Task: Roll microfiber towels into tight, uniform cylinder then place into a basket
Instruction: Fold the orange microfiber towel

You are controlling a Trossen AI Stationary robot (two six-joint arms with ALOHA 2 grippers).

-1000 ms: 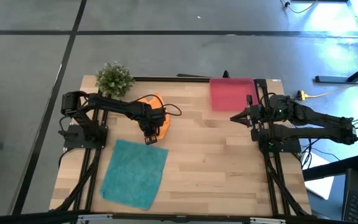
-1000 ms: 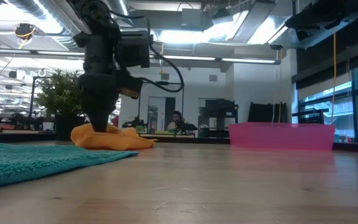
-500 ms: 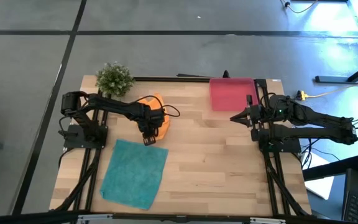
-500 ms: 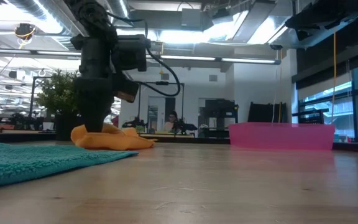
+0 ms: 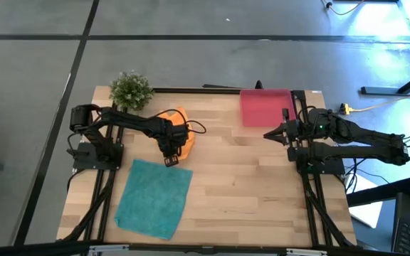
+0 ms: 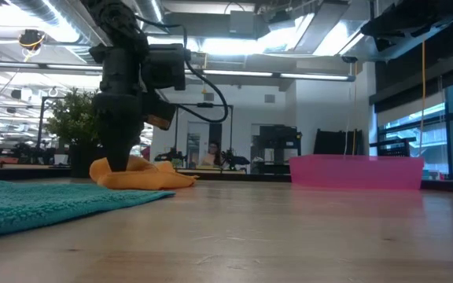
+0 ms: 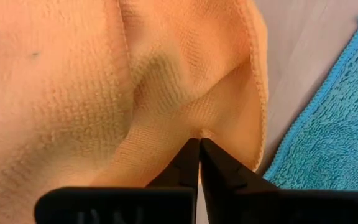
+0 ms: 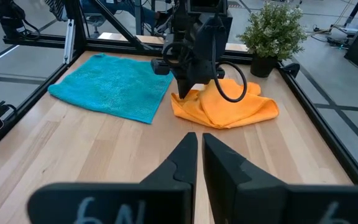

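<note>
From above we see the left claw (image 5: 168,159) down at the near edge of the crumpled orange towel (image 5: 180,131), which lies on the counter (image 5: 248,185) just beside the far corner of the flat teal towel (image 5: 152,198). Only the left wrist view shows that its fingers (image 7: 182,163) are pressed together with a fold of orange cloth pinched at their tips; the teal towel's edge lies just beside that fold. The low view shows the orange towel as a low heap under the left arm, and a person far back in the room, which the overhead camera does not see. The right claw (image 8: 197,144) hangs above the counter's right side near the basket (image 5: 265,107), fingers nearly together and holding nothing, pointing toward the towels. We count two towels, one orange and one teal, one pinkish-red basket at the far edge, one potted plant (image 5: 131,89) at the far left corner, and two arms.
</note>
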